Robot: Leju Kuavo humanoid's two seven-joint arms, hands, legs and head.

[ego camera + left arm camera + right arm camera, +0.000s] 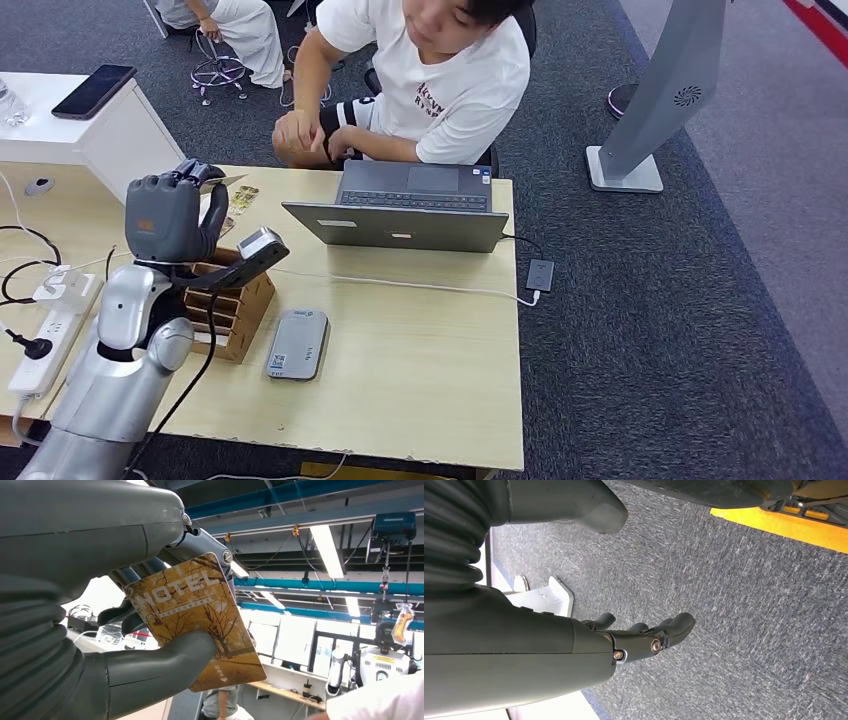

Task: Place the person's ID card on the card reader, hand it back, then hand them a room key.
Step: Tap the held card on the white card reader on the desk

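Overhead, the left hand is raised above the wooden surface, fingers closed around a room key whose pale edge peeks out toward the seated person. A wooden card holder sits below the hand, with the grey card reader just beside it and an open laptop near the person. From the left wrist, the room key, a golden card printed HOTEL, is pinched between thumb and fingers. From the right wrist, the right hand hangs over grey carpet, holding nothing, fingers loosely spread.
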